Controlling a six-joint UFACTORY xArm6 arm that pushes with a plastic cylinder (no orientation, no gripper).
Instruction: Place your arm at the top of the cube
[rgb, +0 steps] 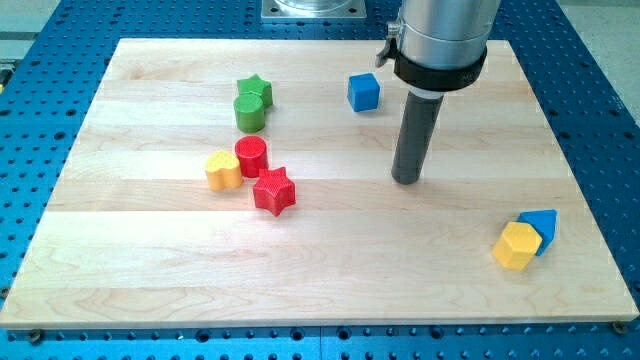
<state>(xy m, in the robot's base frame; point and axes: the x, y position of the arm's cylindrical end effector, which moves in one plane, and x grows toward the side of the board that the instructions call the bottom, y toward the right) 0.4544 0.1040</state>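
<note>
Eight small coloured plastic blocks lie on a pale wooden board (320, 270), which rests on a blue perforated metal table (40, 150). Over the board's upper right hangs the silver cylindrical arm housing (440, 35), ringed by a black collar, from which the straight dark rod (417, 125) runs down. My tip (406, 181) meets the wood right of centre, touching no block. There are no jaws to open or close here, only this bare rod, and it holds nothing.

The blue cube (364, 92), the task's block, sits near the view's top, up and to the left of my tip and clearly apart from it, with bare wood on all its sides.

To the view's left, a green cylinder (249, 112) stands touching a green star (257, 90) just above it. Below them a red cylinder (251, 157) sits between a yellow heart-shaped block (223, 171) on its left and a red star (274, 191) at its lower right; the three look pressed together.

Near the board's lower right corner a yellow hexagonal block (517, 245) touches a blue block (541, 228) of unclear shape, partly hidden behind it.
</note>
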